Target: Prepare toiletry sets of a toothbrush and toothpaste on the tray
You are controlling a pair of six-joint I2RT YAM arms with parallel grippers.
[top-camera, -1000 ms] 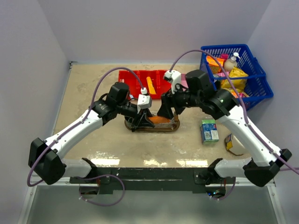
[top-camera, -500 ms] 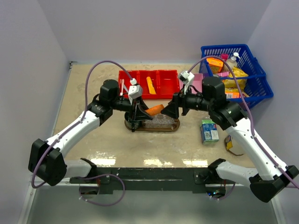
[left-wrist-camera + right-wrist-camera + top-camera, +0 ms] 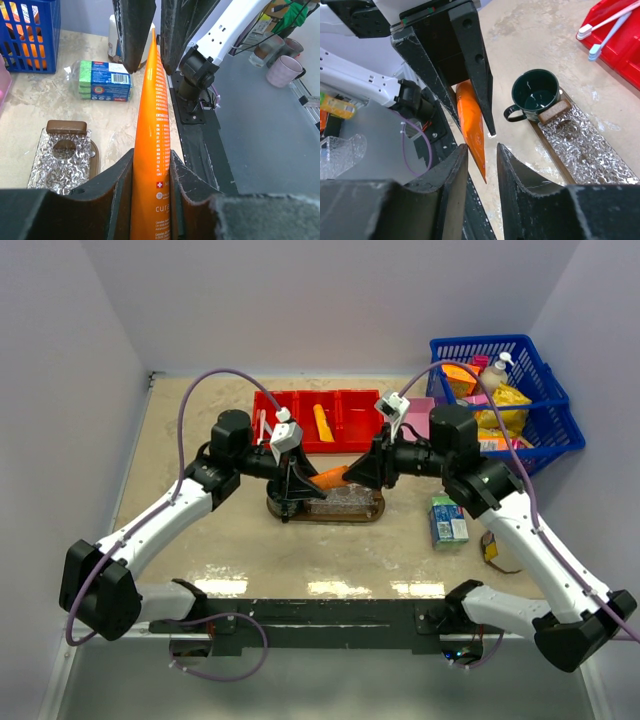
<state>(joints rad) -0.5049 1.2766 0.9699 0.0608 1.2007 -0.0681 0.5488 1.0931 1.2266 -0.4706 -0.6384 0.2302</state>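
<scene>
Above the tray (image 3: 377, 509), left tool (image 3: 303, 483) clamps the toothpaste (image 3: 333, 476); right tool (image 3: 358, 472) straddles its tip, grip unclear.

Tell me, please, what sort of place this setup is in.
Most likely a robotics lab test cell: a left arm and right arm bolted along a table edge, plain pale walls boxing it in, and staged goods in a blue basket and red bin.

A deep orange toothpaste tube (image 3: 152, 150) with white print is clamped between the left jaws, clear of the bench, its far end reaching between the right jaws. Below them lies the dark brown oval tray (image 3: 378, 508). A second orange tube (image 3: 322, 423) and pinkish-white and light blue toothbrushes (image 3: 610, 21) lie beyond the jaws.
</scene>
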